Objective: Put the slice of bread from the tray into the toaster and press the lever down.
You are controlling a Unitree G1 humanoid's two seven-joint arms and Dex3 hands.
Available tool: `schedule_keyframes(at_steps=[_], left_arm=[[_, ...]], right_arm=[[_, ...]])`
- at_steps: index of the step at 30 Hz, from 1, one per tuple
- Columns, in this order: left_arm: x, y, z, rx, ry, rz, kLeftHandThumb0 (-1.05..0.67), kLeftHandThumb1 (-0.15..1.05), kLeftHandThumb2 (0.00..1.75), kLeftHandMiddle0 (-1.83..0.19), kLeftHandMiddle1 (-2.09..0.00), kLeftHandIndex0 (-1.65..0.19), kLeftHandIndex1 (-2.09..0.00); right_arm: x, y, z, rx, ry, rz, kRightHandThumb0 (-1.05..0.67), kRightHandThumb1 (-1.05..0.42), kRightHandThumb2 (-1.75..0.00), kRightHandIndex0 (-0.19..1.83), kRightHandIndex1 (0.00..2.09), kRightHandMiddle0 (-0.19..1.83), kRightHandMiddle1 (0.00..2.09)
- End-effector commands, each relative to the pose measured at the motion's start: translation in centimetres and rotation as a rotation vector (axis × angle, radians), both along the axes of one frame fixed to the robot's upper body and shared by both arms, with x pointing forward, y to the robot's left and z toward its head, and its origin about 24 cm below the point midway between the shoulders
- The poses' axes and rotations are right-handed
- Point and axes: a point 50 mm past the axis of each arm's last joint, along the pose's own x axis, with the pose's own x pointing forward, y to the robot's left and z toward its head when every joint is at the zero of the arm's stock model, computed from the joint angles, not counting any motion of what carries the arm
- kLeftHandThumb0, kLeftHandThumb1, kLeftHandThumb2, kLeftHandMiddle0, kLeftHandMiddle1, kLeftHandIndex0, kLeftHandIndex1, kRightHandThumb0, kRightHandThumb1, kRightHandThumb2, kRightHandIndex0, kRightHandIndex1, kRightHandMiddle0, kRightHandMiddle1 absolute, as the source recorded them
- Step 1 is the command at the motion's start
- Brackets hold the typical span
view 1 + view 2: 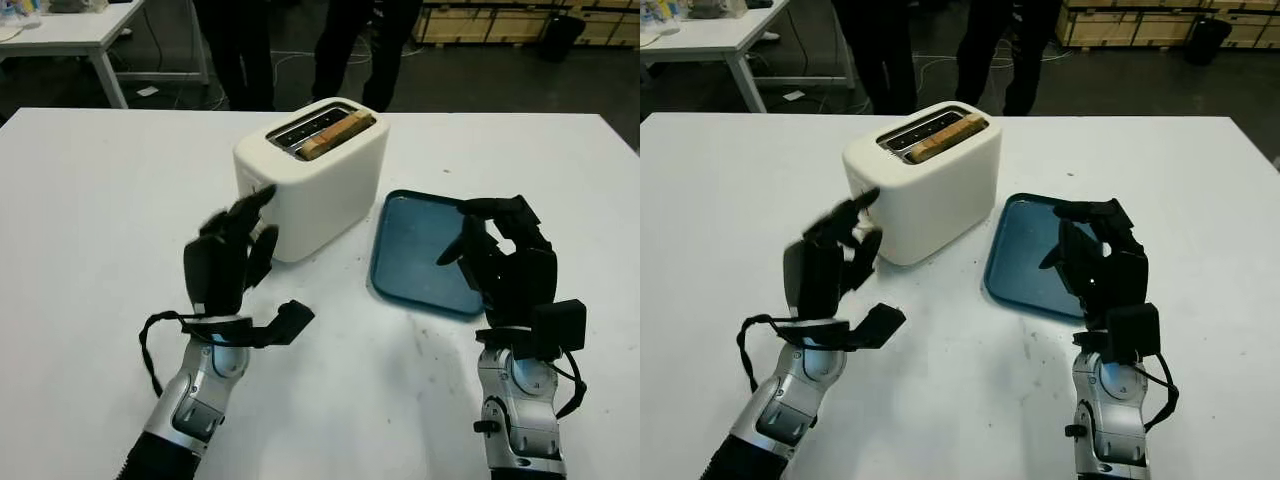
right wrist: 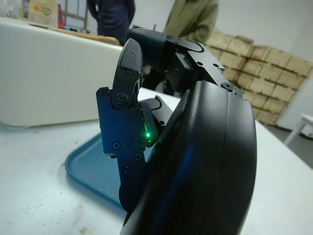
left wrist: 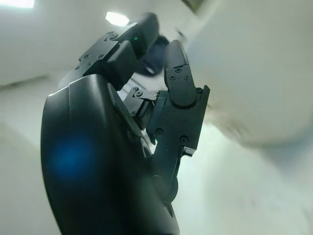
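White table [image 1: 90,200]: one toaster [image 1: 318,185], one tray [image 1: 420,250].

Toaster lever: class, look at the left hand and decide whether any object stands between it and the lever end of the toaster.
Nothing visible does. The left hand is raised right beside the toaster, at its near left end, with bare table around it. The bread already sits in the slot, and the tray lies off to the toaster's right.

Toaster [image 1: 315,180] stands mid-table with the blue tray [image 1: 415,250] just beside it. Left hand [image 1: 228,258] sits close against the toaster's near end. Bare white table [image 1: 100,220] lies open on both outer sides.
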Motion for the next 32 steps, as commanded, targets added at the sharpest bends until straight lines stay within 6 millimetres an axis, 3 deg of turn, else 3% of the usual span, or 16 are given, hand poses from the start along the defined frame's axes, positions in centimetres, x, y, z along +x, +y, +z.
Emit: schedule_keyframes(at_steps=[1, 7, 12, 16, 21, 25, 32], left_arm=[[0.1, 0.6, 1.0, 0.014, -0.061, 0.019, -0.30, 0.92, 0.62, -0.79, -1.75, -0.86, -0.29], [0.2, 1.8, 2.5, 0.015, -0.123, 0.041, -0.29, 0.92, 0.56, -0.81, -1.75, -0.89, -0.30], [0.2, 2.6, 2.9, -0.200, -0.017, -0.105, -0.37, 0.92, 0.53, -0.65, -1.75, -0.92, -0.36], [0.2, 3.0, 2.4, -0.312, 0.059, -0.188, -0.38, 0.92, 0.39, -0.58, -1.68, -0.61, -1.05], [-0.1, 3.0, 0.7, -0.382, 0.085, -0.177, -0.44, 0.92, 0.27, -0.56, -1.74, -0.45, -1.50], [-0.3, 2.8, -0.4, -0.403, 0.112, -0.138, -0.45, 0.92, 0.28, -0.67, -1.75, -0.43, -1.68], [-0.4, 2.4, -1.1, -0.417, 0.133, -0.133, -0.47, 0.92, 0.29, -0.77, -1.75, -0.45, -1.74]], right_arm=[[0.2, 0.2, 0.3, -0.002, -0.028, 0.011, -0.48, -0.92, -0.33, 0.85, 1.75, 0.59, 1.62], [0.3, 0.4, 0.3, 0.000, -0.034, 0.016, -0.48, -0.92, -0.33, 0.84, 1.75, 0.58, 1.62], [0.6, 0.6, 0.3, 0.021, -0.038, 0.002, -0.48, -0.92, -0.32, 0.85, 1.75, 0.59, 1.62], [1.4, 0.7, 0.1, 0.027, -0.026, -0.022, -0.48, -0.92, -0.30, 0.80, 1.75, 0.59, 1.57], [2.7, 0.8, 0.1, 0.040, -0.044, -0.031, -0.48, -0.92, -0.28, 0.71, 1.75, 0.57, 1.43], [3.2, 0.6, 0.5, 0.040, -0.077, -0.046, -0.51, -0.92, -0.27, 0.73, 1.73, 0.66, 1.26], [3.0, 0.2, 0.4, 0.033, -0.100, -0.070, -0.50, -0.92, -0.27, 0.75, 1.68, 0.73, 1.06]])
